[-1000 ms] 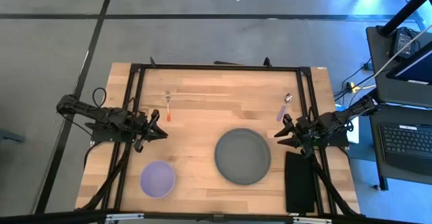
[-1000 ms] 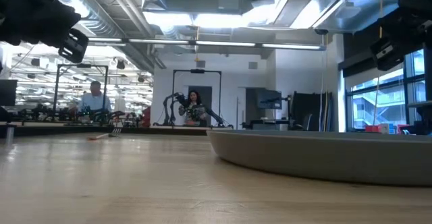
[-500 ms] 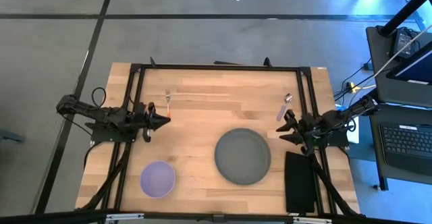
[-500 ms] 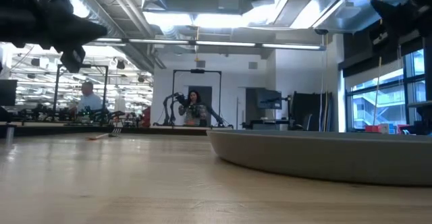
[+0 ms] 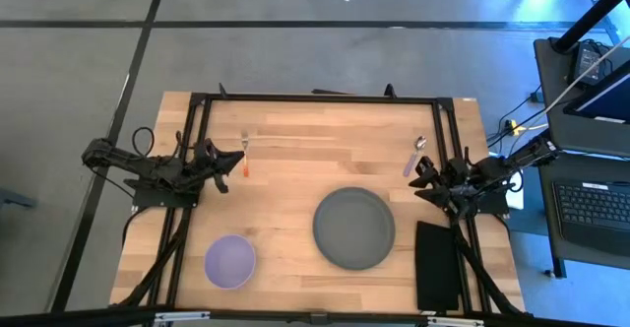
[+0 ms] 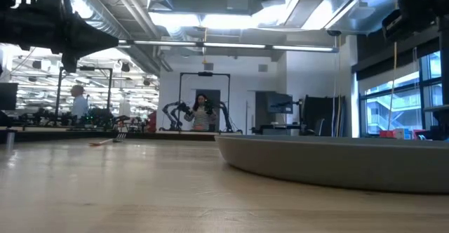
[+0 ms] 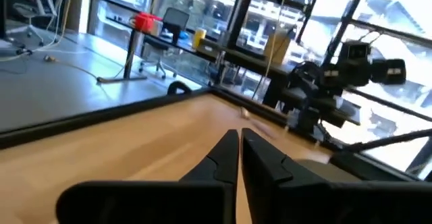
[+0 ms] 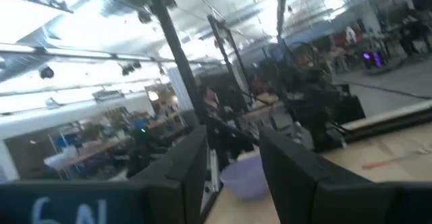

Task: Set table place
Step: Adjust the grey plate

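High view: left gripper [image 5: 236,158], fingers closed and empty, sits beside the fork [image 5: 245,156] left of centre, evidently to collect it; right gripper [image 5: 420,174], parted and empty, nears the spoon [image 5: 413,157].

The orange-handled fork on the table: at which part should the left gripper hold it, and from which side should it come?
Probably the orange handle. The fork lies flat on the table, tines toward the far edge, handle end toward the near edge; the left gripper's fingers look shut just beside it. Coming from above, with opened fingers across the narrow handle, seems best: a flat, thin piece gives no side to catch.
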### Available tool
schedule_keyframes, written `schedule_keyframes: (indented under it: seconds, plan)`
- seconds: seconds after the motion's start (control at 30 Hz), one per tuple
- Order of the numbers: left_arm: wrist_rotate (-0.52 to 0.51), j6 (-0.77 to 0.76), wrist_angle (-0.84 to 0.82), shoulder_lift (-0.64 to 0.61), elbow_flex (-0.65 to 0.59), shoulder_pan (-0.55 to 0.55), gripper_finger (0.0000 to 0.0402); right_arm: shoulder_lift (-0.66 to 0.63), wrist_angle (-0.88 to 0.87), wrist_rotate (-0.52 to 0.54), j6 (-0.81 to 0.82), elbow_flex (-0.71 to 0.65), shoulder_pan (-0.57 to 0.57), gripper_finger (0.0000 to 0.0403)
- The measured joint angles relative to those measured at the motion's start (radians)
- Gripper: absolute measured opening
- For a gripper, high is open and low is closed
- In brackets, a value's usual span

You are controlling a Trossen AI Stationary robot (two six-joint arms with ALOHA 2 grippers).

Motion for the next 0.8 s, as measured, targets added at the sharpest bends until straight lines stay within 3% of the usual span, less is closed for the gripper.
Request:
schedule_keyframes:
  seconds: [0.2,0.33,0.57,0.7,0.8]
  plan:
    - [0.144,-0.023,-0.039,0.001,0.000,0.000,0.0028,0.221,-0.130,0.005,-0.001,0.191,0.000,0.0139]
    - [0.147,-0.056,-0.039,0.000,0.000,0.000,0.0030,0.412,-0.373,0.007,0.039,0.410,0.000,0.0139]
    - [0.149,0.040,-0.039,0.000,0.000,0.000,0.0026,0.690,-0.749,0.023,0.267,0.730,0.000,0.0139]
    - [0.237,0.127,-0.039,0.000,0.000,0.000,0.0050,0.813,-0.864,0.024,0.215,0.820,0.000,0.0139]
    - [0.242,0.137,-0.038,0.000,0.000,0.000,0.0077,0.890,-0.860,0.051,0.099,0.843,-0.001,0.0139]
